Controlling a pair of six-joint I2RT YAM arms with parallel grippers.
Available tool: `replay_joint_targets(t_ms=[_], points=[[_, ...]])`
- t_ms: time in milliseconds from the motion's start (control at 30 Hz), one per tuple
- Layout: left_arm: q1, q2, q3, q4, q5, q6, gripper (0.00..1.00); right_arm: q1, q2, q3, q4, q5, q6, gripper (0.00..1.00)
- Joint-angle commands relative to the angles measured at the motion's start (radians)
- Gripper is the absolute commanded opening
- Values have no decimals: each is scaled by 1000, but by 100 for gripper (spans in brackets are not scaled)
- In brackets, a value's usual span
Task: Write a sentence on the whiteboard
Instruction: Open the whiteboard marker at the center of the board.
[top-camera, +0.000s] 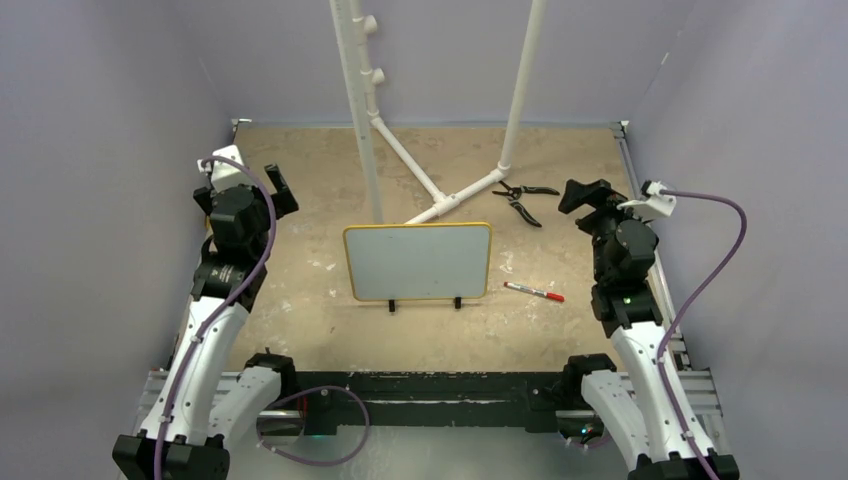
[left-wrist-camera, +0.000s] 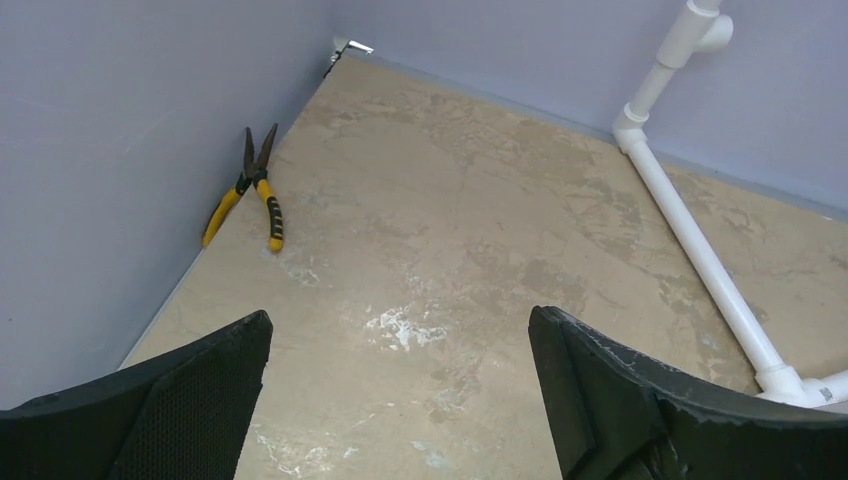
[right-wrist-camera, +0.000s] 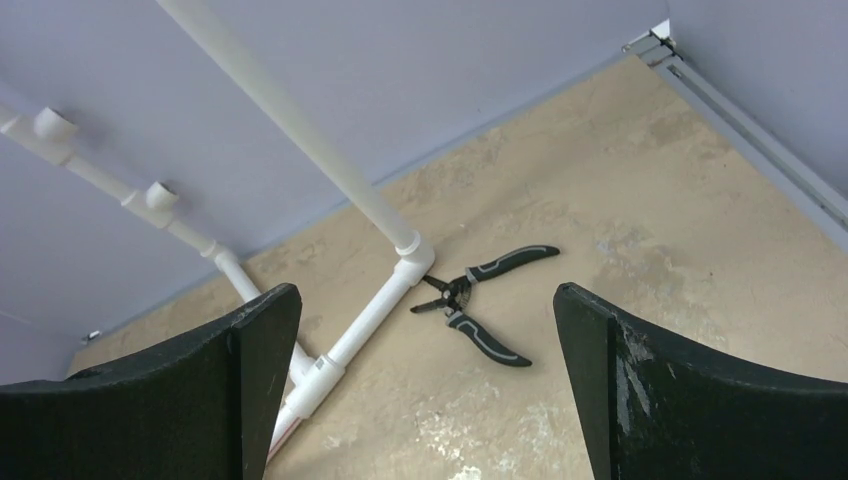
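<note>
The whiteboard (top-camera: 417, 262), yellow-framed on two black feet, stands upright in the middle of the table. Its face shows no red writing, so no sentence is in view. A red-capped marker pen (top-camera: 533, 292) lies on the table just right of the board. My left gripper (top-camera: 280, 190) is open and empty, raised at the far left, away from the board; in the left wrist view (left-wrist-camera: 400, 330) only bare table lies between its fingers. My right gripper (top-camera: 585, 193) is open and empty at the far right, above and behind the marker; its wrist view (right-wrist-camera: 428, 300) shows neither board nor marker.
A white PVC pipe frame (top-camera: 440, 205) stands behind the board, with uprights rising from it. Black pliers (top-camera: 525, 200) lie beside its foot, also in the right wrist view (right-wrist-camera: 480, 300). Yellow-handled pliers (left-wrist-camera: 250, 190) lie against the left wall. Purple walls enclose the table.
</note>
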Motion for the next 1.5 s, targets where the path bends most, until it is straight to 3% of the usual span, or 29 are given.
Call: replay_joint_targets(t_ms=[0, 400, 567, 867, 1033, 1467], points=[[2, 22, 22, 5, 25, -22, 99, -1, 6, 62, -126, -18, 68, 99], [2, -31, -29, 19, 36, 3, 99, -1, 46, 99, -559, 116, 357, 99], [0, -50, -64, 22, 140, 38, 99, 0, 61, 66, -628, 35, 451, 99], [-9, -34, -69, 26, 159, 34, 99, -1, 113, 56, -906, 83, 763, 87], [-21, -40, -72, 25, 151, 34, 99, -2, 127, 8, -871, 4, 817, 80], [-95, -36, -73, 23, 110, 53, 99, -3, 404, 13, -825, -61, 847, 71]])
